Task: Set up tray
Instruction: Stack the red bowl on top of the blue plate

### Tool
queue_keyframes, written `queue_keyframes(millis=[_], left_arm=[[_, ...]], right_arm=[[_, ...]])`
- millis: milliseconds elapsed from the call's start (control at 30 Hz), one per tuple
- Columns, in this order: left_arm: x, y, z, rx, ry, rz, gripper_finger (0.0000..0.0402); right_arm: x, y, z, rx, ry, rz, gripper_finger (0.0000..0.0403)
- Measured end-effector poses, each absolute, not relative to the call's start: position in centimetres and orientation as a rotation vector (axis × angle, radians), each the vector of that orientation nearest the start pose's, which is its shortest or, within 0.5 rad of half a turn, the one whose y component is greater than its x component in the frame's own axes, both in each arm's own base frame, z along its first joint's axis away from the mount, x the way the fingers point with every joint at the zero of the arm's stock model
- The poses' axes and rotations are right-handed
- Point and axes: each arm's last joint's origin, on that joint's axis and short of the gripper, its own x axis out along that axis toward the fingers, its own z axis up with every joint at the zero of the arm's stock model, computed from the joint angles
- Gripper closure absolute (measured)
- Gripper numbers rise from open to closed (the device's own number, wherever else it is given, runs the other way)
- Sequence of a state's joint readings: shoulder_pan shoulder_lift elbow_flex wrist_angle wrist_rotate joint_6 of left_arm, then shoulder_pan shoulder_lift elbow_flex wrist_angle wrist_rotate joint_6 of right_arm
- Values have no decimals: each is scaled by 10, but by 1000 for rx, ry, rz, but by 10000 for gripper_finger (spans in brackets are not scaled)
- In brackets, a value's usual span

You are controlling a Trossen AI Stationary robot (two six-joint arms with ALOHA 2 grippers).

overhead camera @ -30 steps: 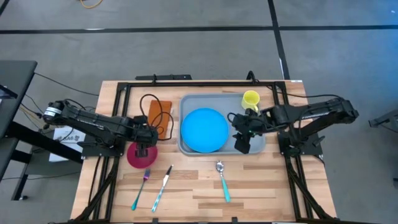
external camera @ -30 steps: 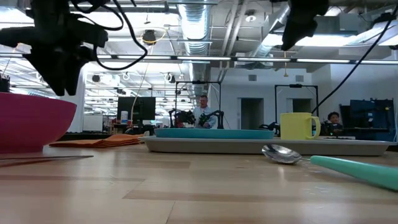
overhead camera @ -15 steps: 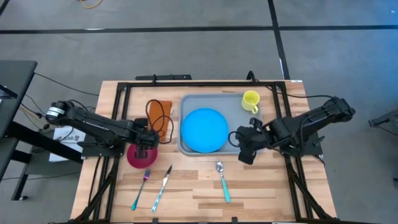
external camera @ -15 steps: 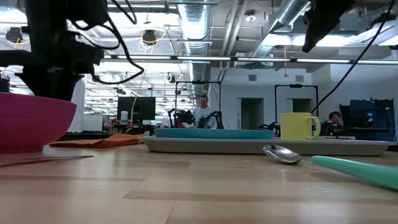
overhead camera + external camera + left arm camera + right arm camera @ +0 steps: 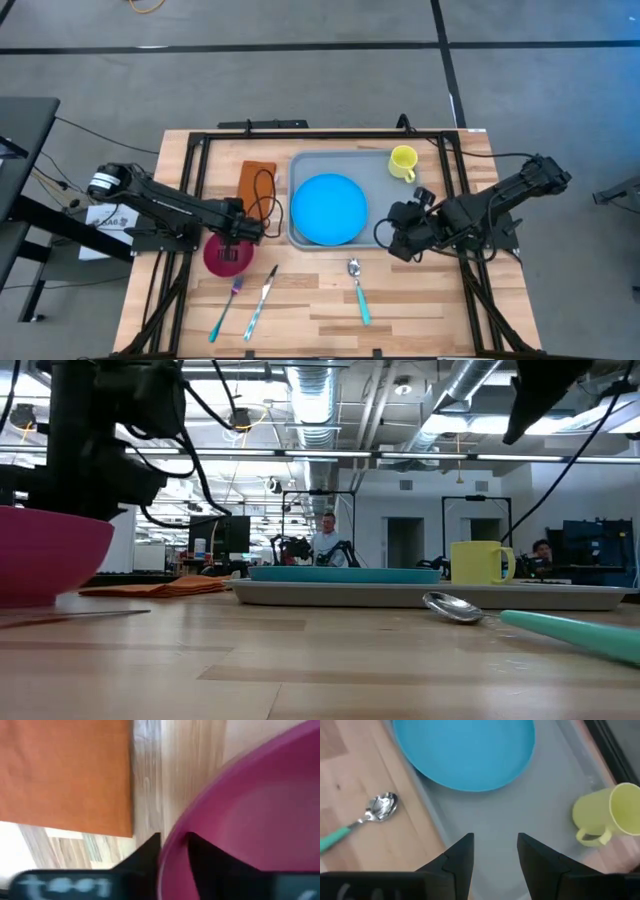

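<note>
A pink bowl [image 5: 224,259] stands on its base on the wood table, to the left of the pale grey-blue tray [image 5: 378,205]. My left gripper [image 5: 241,234] is down at the bowl's far right rim and shut on it. The tray holds a round blue plate [image 5: 328,208] and a yellow mug [image 5: 403,160]. My right gripper [image 5: 398,243] hovers open over the tray's near right corner. In the right wrist view its fingers [image 5: 460,857] hang above bare tray floor [image 5: 495,820] with nothing between them. My left gripper has the pink bowl's rim [image 5: 173,851] between its two fingers, one finger [image 5: 150,849] outside the wall and the other inside the bowl. The fingers come from above, pointing down. The bowl [image 5: 50,555] sits with its base on the table.
An orange napkin [image 5: 256,184] lies flat between the bowl and the tray, with a cable across it. A fork [image 5: 228,305], a knife [image 5: 260,300] and a teal-handled spoon [image 5: 358,290] lie near the front edge. A black frame borders the table.
My left gripper has come down onto the bowl's rim, moved a little toward the tray, and shut on it. My right gripper has drawn back from over the tray's right part toward the table's near edge, staying open.
</note>
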State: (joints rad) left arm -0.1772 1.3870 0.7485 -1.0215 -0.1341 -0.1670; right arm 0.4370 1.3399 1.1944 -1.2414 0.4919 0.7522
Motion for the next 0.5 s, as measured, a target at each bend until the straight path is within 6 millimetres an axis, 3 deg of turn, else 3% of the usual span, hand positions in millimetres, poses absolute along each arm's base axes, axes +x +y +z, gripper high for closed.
queue_keyframes(millis=[100, 233, 367, 500], left_arm=[[195, -32, 172, 105, 1636, 83, 384], [204, -33, 188, 115, 1603, 100, 384], [220, -34, 225, 138, 1520, 146, 399], [235, -36, 272, 143, 1397, 135, 400]], right_arm=[[209, 83, 279, 14, 1153, -507, 257], [200, 79, 257, 8, 1225, -561, 260], [192, 75, 238, 24, 1263, -632, 262], [189, 76, 230, 72, 1250, -681, 259]])
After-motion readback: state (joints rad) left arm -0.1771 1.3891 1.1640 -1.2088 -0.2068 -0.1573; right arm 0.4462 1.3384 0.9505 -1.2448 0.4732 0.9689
